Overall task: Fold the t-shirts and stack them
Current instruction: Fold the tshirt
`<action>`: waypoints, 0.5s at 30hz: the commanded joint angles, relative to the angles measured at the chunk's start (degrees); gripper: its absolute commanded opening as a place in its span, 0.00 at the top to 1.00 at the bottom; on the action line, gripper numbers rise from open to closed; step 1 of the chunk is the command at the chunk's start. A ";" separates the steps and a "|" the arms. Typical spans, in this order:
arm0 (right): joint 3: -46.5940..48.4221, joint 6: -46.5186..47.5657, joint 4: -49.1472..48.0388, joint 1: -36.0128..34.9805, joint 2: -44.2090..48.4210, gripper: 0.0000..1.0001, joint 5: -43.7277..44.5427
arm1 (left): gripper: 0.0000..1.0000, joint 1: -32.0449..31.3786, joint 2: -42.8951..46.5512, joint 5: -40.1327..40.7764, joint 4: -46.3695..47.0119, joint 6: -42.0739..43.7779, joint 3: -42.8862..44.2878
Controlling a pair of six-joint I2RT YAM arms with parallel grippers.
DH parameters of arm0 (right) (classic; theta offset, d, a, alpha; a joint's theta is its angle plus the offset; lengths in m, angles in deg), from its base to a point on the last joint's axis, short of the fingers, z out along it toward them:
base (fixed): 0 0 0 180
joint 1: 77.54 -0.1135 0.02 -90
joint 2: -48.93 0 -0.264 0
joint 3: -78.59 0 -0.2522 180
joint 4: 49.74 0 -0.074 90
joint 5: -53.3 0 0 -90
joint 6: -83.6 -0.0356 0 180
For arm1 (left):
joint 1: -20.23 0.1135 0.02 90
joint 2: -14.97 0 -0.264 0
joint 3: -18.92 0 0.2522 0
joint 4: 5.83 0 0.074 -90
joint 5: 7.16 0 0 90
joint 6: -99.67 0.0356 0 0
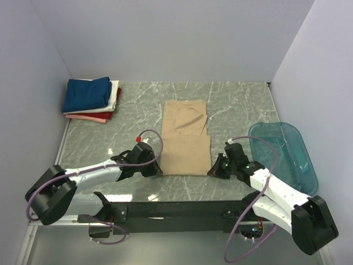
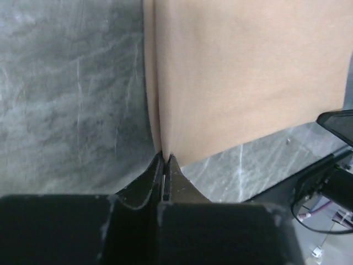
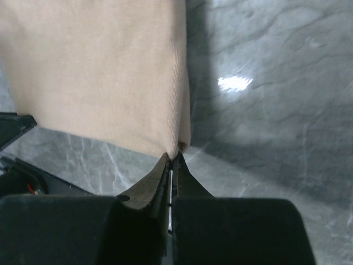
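A grey marbled worktop [image 1: 242,105] carries a tan t-shirt [image 1: 186,141], which lies flat near the middle as a long narrow rectangle with its short near edge facing the arms. A teal tub [image 1: 309,165] sits at the right edge. A stack of folded shirts [image 1: 91,99], navy on top, sits at the far left corner, well apart from the tan one. The left tool [image 1: 158,170] is pressed together, pinching the shirt's near left corner. The right tool [image 1: 212,172] is pressed together on the near right corner.

Both grips look to be at the very tips, so a corner could slip free when lifted. If one arm travels faster than the other, the fold would likely land crooked. The creases in the far half could get trapped inside it.

How much cloth sits between the fingers cannot be seen. The sleeves are out of sight. Only thin edges of the lower shirts in the stack show.
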 commanded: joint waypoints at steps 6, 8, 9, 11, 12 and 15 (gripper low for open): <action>-1.20 -2.70 4.69 -5.46 8.83 1.00 1.65 | 0.99 -0.88 11.98 -0.28 -8.01 0.20 -4.07; -1.81 -4.02 5.74 -7.57 11.46 1.00 1.83 | 0.99 -1.41 16.01 -0.45 -10.47 -0.50 -4.78; -2.25 -4.37 6.97 -8.01 12.34 1.00 2.00 | 0.99 -1.58 17.34 -0.54 -11.52 -0.68 -5.48; -2.43 -5.07 8.38 -9.33 15.15 1.00 2.35 | 0.99 -2.20 21.11 -0.63 -13.98 -1.30 -6.10; -2.26 -5.16 10.21 -9.77 16.21 1.00 2.44 | 0.99 -2.37 22.35 -0.72 -14.78 -1.56 -6.62; -1.65 -5.52 13.38 -10.56 19.90 1.00 2.70 | 0.99 -3.95 26.40 -0.89 -15.31 -3.40 -8.11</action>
